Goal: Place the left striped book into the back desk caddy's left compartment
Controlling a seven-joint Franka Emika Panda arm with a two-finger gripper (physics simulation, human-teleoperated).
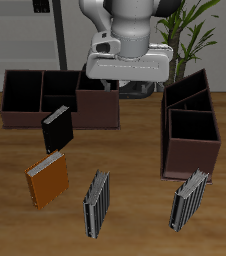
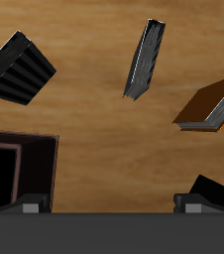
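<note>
The back desk caddy (image 1: 60, 100) lies along the back edge of the worktop (image 1: 135, 170), reaching toward one back corner. Its left compartment (image 1: 23, 92) is the end cell nearest that corner and shows only a dark interior. A black book (image 1: 55, 128) leans just in front of the caddy's middle cell. Nearer the front edge, an orange book (image 1: 47, 180) stands tilted. Beside it, close to the front edge, stands a striped book (image 1: 98, 203).

The claw (image 2: 109, 205) hangs above the gap between the two caddies, near the back edge. In the wrist view its two fingertips (image 2: 30, 206) stand wide apart with nothing between them: the claw is open.

A similar caddy (image 1: 190, 130) stands toward the opposite side edge of the worktop. The right striped book (image 1: 189, 198) stands tilted just in front of this caddy, near the front edge, well apart from the claw and from the back desk caddy.
</note>
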